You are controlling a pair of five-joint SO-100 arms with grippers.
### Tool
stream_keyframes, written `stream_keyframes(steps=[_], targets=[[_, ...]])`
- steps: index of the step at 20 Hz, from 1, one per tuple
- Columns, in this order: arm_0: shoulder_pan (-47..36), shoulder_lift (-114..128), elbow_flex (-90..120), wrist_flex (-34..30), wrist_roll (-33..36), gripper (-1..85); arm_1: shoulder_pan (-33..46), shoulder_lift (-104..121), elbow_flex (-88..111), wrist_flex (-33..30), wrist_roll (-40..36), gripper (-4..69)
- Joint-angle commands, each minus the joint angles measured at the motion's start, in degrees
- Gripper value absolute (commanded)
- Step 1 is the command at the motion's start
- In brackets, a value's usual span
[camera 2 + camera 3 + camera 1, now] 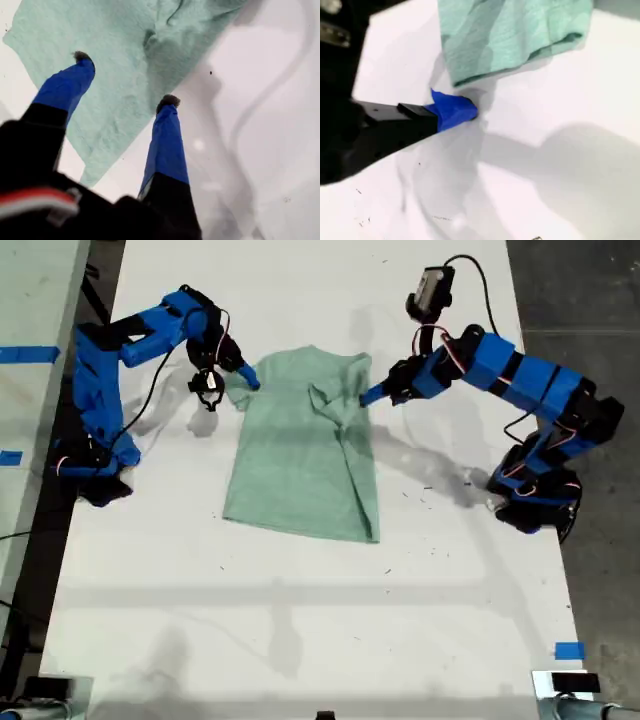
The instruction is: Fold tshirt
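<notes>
Both grippers flank tshirt (305,445) on table (300,620).

my first gripper (122,77): fingers spread apart | my second gripper (455,107): fingers' gap hidden

The tshirt (300,455) looks like soft, matt, finely heathered mint cloth. My first gripper (122,80) has fingers wrapped in matt blue tape over black plastic. The table (300,610) is smooth white with a faint sheen.
</notes>
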Motion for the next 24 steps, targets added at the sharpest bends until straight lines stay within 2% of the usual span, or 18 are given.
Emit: stream_keyframes(steps=[1,7,12,15,20,22,24], targets=[[-1.67,-1.93,-2.72,-1.14,0.35,26.9,-0.09,4.92,0.70,-1.14,0.70,24.9],[-2.55,-4.83,-3.52,-1.41,-0.53,0.1,1.41,8.17,4.39,-1.93,0.62,24.9],[-2.37,-4.48,-4.04,-0.97,-0.62,0.0,1.76,8.26,5.62,-3.16,0.70,24.8],[-2.29,1.58,-5.80,4.13,-1.93,0.0,1.76,8.70,6.06,-3.34,0.79,24.7],[3.60,9.05,-20.13,13.97,-2.29,0.0,2.02,8.96,7.29,-4.22,0.88,24.6],[7.12,8.88,-24.26,14.06,-3.08,0.0,2.11,9.40,7.73,-4.31,1.05,24.6],[10.81,8.79,-26.19,11.25,-3.52,0.0,2.11,10.20,8.35,-4.31,1.05,24.6]])
